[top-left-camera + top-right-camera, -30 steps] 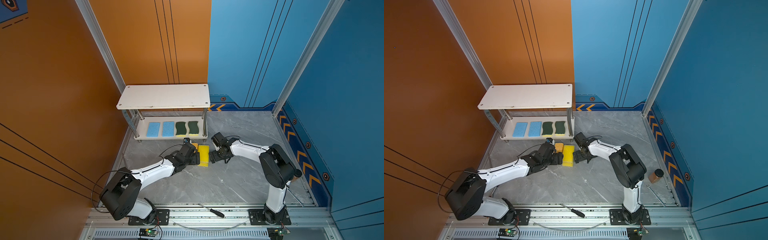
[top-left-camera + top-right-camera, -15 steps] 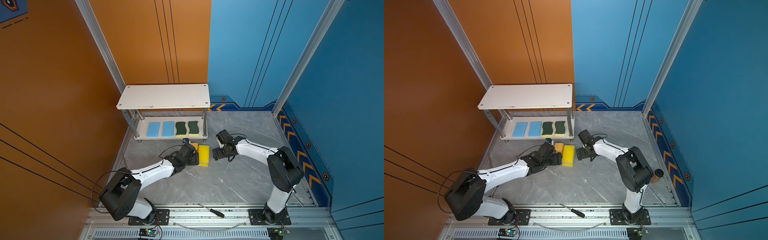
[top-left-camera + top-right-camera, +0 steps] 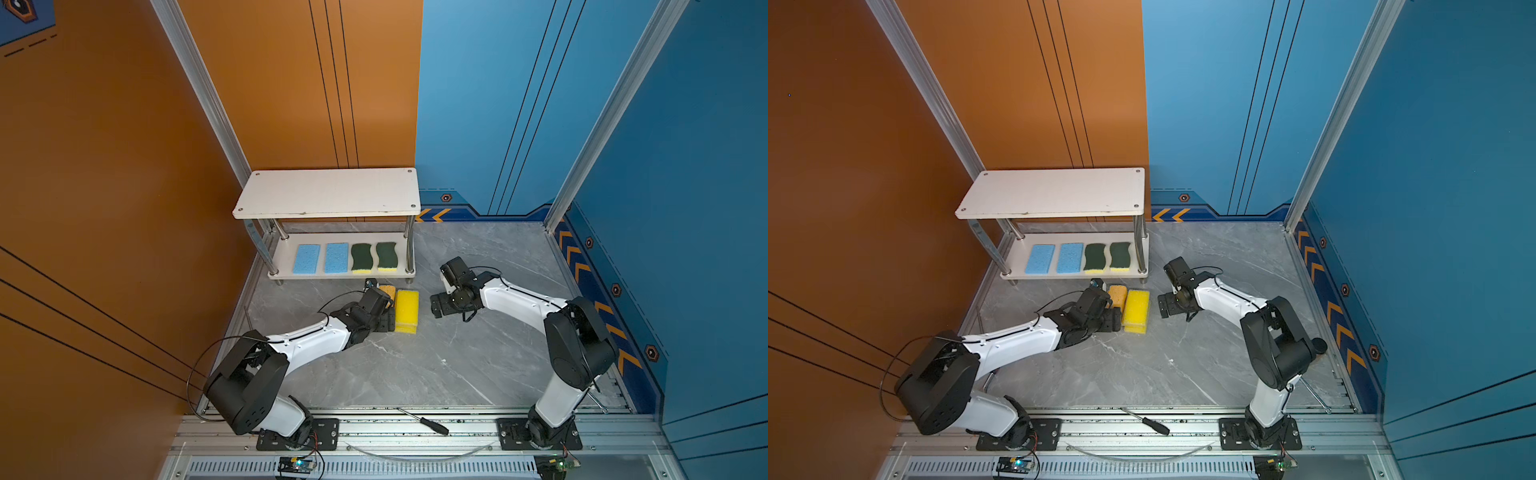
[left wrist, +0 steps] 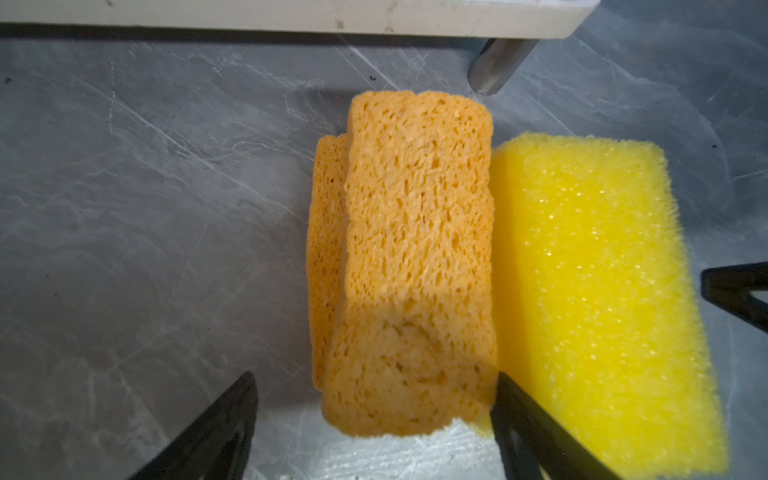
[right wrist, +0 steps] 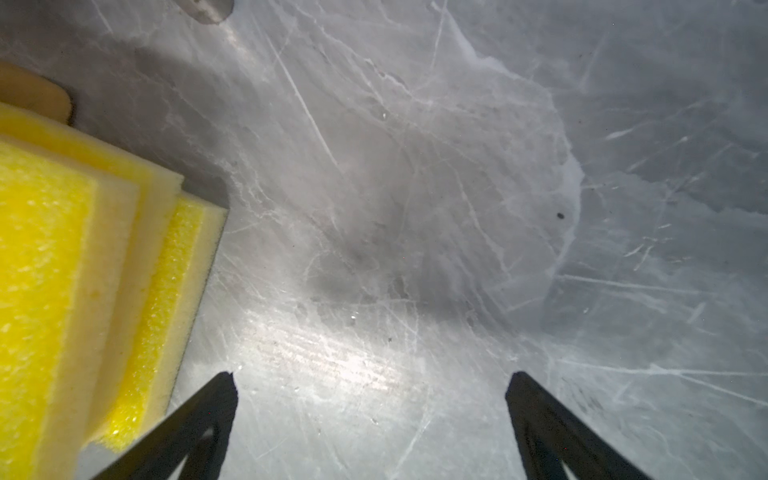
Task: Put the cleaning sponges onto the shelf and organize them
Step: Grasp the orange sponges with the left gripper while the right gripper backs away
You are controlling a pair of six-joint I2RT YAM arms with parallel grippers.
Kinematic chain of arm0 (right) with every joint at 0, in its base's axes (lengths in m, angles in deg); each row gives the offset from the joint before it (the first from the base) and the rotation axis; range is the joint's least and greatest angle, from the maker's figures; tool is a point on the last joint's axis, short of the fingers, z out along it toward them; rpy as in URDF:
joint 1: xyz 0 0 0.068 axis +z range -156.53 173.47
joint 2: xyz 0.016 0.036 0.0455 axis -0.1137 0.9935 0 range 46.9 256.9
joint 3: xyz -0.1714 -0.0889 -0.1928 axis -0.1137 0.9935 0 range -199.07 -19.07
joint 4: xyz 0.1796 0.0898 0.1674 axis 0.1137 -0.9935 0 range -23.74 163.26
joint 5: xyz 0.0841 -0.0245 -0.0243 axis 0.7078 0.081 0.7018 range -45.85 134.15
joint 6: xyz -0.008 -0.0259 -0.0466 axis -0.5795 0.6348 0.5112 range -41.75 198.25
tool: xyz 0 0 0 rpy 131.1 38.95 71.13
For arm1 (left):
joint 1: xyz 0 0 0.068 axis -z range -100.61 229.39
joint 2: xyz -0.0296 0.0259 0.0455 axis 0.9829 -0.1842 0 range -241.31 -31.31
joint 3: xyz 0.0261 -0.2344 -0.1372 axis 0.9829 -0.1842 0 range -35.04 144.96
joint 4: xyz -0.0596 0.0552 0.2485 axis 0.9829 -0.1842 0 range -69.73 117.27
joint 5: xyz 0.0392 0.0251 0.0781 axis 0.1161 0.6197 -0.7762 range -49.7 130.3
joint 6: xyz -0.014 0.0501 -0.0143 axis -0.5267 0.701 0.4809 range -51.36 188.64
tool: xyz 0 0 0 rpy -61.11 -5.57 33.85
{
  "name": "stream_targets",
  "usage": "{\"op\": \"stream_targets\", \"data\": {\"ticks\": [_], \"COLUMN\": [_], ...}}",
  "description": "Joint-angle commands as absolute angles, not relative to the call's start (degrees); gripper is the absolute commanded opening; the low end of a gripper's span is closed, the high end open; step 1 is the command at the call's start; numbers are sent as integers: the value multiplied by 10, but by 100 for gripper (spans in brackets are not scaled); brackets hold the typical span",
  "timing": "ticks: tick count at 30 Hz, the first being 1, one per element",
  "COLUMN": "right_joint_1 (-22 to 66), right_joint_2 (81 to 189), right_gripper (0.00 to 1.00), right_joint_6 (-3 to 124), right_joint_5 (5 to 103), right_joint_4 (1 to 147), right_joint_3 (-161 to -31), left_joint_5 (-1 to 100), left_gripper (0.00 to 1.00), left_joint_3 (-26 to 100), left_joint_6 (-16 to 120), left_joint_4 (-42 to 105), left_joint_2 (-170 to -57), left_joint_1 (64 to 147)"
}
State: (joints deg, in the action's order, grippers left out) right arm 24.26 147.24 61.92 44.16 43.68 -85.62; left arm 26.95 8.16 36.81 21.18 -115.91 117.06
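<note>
Two thick orange sponges (image 4: 415,249), stacked by the white shelf (image 3: 328,193) near the far left corner of the grey table (image 3: 457,365), are framed by wide-open, empty left fingers (image 4: 536,428), likely for grabbing, while the right fingers (image 5: 187,432) are held open and empty.

On the left and far left stand orange panels (image 3: 124,166); on the right, blue panels (image 3: 685,208). The grey table (image 3: 415,374) is veined like marble.

Left arm (image 3: 307,337), right arm (image 3: 517,300): white link shells, blk joint housings (image 3: 245,392), thin blk cable loop (image 3: 189,380), blk base plates (image 3: 326,430) w/ screws.
</note>
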Motion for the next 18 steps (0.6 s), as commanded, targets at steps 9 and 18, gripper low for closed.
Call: {"op": "stream_targets", "data": {"ticks": [9, 18], "right_joint_1": [237, 233], "right_joint_2": [1464, 1463], "right_gripper": [100, 100], "right_joint_6": [626, 629], "right_joint_5": [450, 450], "right_joint_4": [418, 417], "right_joint_3": [-851, -850], "left_joint_5": [230, 275], "left_gripper": [88, 88], "left_joint_3": [100, 80], "left_joint_6": [415, 441], "left_joint_4": [146, 185], "left_joint_2": [-1145, -1122], "left_joint_1": [1156, 1129]}}
